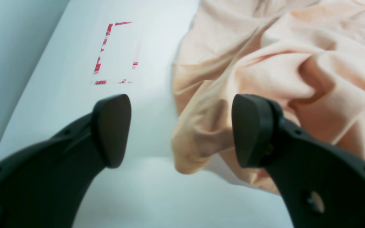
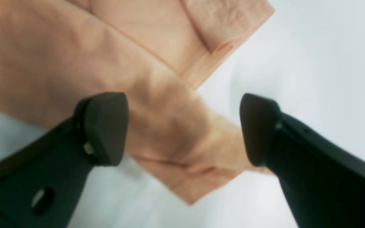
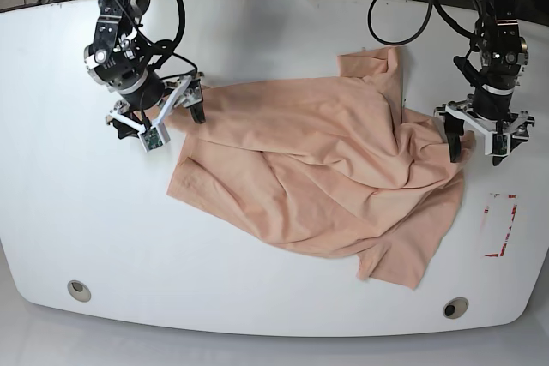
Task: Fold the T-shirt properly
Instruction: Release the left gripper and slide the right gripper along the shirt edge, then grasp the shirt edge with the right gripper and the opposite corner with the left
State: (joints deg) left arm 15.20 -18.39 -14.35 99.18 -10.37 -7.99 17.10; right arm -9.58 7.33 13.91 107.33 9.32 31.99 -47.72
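- My left arm reaches down from the far edge on the base view's right side, wrist tilted well off straight down.
- My left gripper hangs well above the table with its jaws spread wide; in the left wrist view the left gripper's two dark pads stand well apart with nothing pinched between them.
- My right arm comes down on the base view's left, its wrist tilted and angled inward.
- My right gripper is also spread wide, its pads far apart and gripping nothing.
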